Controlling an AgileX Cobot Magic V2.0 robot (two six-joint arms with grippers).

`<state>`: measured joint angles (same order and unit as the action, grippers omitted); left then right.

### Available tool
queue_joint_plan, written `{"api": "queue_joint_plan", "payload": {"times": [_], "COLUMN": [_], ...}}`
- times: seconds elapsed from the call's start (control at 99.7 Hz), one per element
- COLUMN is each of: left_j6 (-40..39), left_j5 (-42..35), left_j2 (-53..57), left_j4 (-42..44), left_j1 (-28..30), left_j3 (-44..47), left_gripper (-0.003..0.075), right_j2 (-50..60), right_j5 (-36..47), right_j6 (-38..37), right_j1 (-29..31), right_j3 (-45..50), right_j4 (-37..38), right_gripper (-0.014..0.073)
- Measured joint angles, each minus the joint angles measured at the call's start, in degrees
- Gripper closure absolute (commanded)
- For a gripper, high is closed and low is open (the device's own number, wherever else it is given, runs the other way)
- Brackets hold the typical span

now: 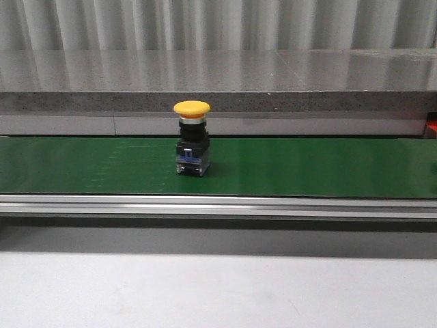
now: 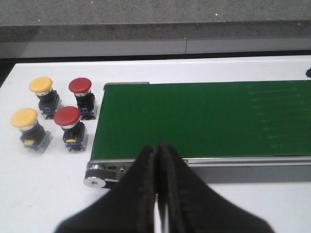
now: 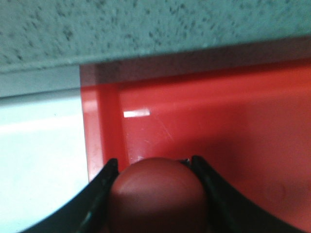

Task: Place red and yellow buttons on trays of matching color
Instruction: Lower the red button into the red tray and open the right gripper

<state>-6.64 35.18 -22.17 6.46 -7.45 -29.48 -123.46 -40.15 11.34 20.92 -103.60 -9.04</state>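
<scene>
A yellow button (image 1: pixel 192 137) stands upright on the green conveyor belt (image 1: pixel 307 167) in the front view; neither gripper shows there. In the left wrist view, two yellow buttons (image 2: pixel 41 85) (image 2: pixel 24 118) and two red buttons (image 2: pixel 80 86) (image 2: pixel 67 117) sit on the white table beside the belt's end. My left gripper (image 2: pixel 158 145) hangs shut and empty over the belt's near edge. In the right wrist view, my right gripper (image 3: pixel 151 167) is shut on a red button (image 3: pixel 158 194) over the red tray (image 3: pixel 223 126), near its corner. The yellow tray is out of view.
A grey stone ledge (image 1: pixel 218 82) runs behind the conveyor. The belt's roller end and metal frame (image 2: pixel 99 174) lie just under my left gripper. A small red edge (image 1: pixel 432 128) shows at the far right of the front view.
</scene>
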Motion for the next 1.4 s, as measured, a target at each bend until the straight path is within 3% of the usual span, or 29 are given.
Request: {"api": "queue_joint_plan", "payload": {"times": [0.281, 0.351, 0.471, 0.572, 0.832, 1.003, 1.173, 1.404], "left_j6": [0.0, 0.0, 0.0, 0.0, 0.0, 0.0, 0.0, 0.0], "left_j5": [0.0, 0.0, -0.1, -0.1, -0.1, -0.1, -0.1, -0.1], "left_j2": [0.0, 0.0, 0.0, 0.0, 0.0, 0.0, 0.0, 0.0], "left_j4": [0.0, 0.0, 0.0, 0.0, 0.0, 0.0, 0.0, 0.0], "left_j1": [0.0, 0.0, 0.0, 0.0, 0.0, 0.0, 0.0, 0.0], "left_j3": [0.0, 0.0, 0.0, 0.0, 0.0, 0.0, 0.0, 0.0], "left_gripper": [0.0739, 0.0739, 0.0739, 0.0739, 0.0739, 0.0739, 0.0739, 0.0739], "right_j2": [-3.3, -3.5, -3.6, -3.7, -2.9, 2.2, 11.3, 27.0], "right_j5": [0.3, 0.4, 0.2, -1.1, -11.5, -16.4, -19.9, -19.8], "right_j6": [0.0, 0.0, 0.0, 0.0, 0.0, 1.1, 5.0, 10.5], "right_j1": [0.0, 0.0, 0.0, 0.0, 0.0, -0.4, -2.1, -8.2], "right_j3": [0.0, 0.0, -0.4, -2.4, -12.4, -13.4, -8.5, 7.4], "right_j4": [0.2, 0.3, 0.3, 0.3, 0.4, 0.3, -4.6, -9.8], "right_gripper": [0.0394, 0.0310, 0.0092, 0.0004, -0.0001, -0.0001, -0.0001, -0.0001]}}
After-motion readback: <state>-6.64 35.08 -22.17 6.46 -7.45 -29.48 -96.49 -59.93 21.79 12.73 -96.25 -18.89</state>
